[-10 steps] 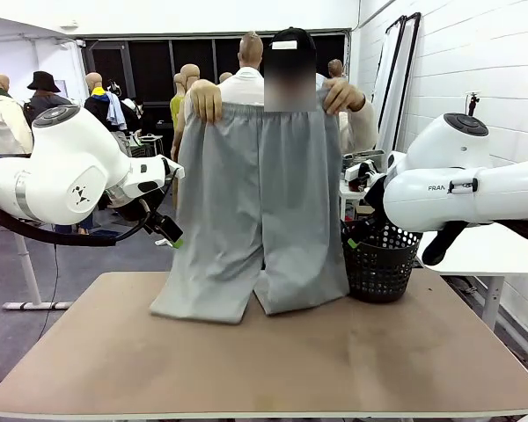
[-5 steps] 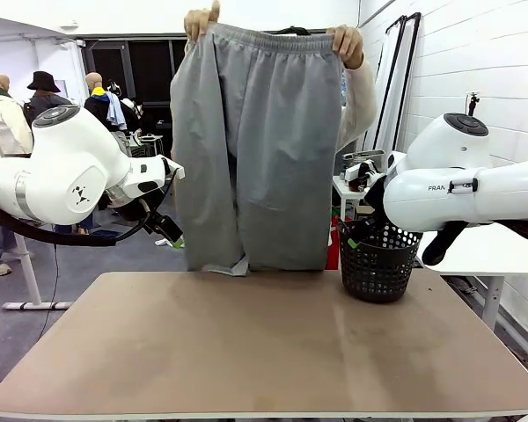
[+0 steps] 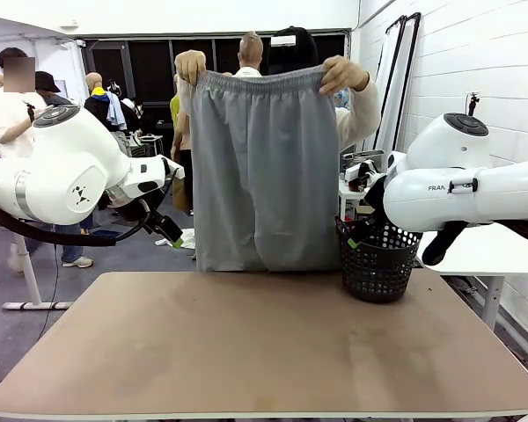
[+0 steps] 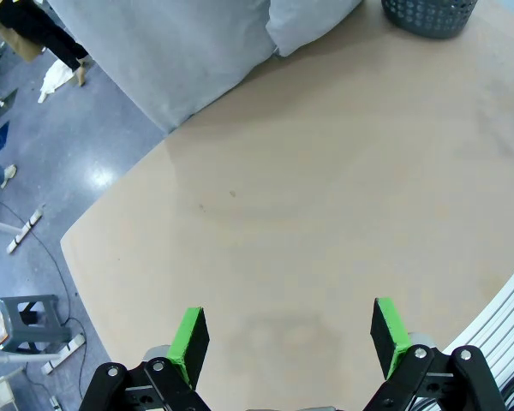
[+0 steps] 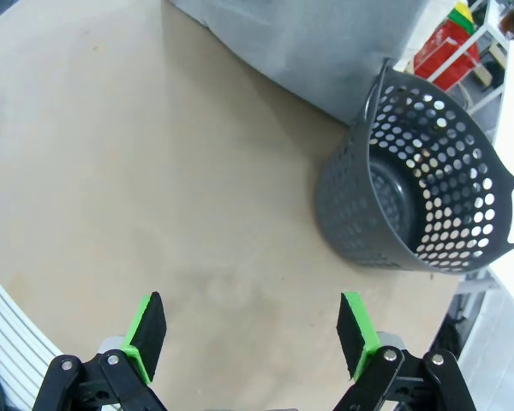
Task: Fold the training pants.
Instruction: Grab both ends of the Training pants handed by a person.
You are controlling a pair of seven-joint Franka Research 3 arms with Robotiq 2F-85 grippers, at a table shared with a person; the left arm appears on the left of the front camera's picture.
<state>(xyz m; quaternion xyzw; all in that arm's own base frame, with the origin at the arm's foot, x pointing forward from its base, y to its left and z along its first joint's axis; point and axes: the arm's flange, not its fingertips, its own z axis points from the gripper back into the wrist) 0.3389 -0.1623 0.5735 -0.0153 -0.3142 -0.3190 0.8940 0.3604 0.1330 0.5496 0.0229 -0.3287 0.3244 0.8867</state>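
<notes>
**Front view.** The training pants (image 3: 268, 176) hang in the upper centre of the frame. A person's hands (image 3: 191, 66) hold them up by the waistband. The hems reach down to the far edge of the table (image 3: 264, 352); I cannot tell whether they touch it. My left gripper (image 3: 171, 236) sits at centre left, near the garment's left edge and clear of the fabric. My right gripper (image 3: 354, 241) sits at centre right, by the rim of the black basket (image 3: 380, 264), with the pants just to its left.

**Left wrist view.** My jaws stand wide apart with nothing between the green pads (image 4: 188, 342) at the bottom edge. Bare tabletop lies beyond them. The pants occupy the upper left corner, well apart from the pads.

**Right wrist view.** My jaws stand wide apart and hold nothing. The pants run along the top edge, just beside the basket at centre right, and both are well apart from the pads.
</notes>
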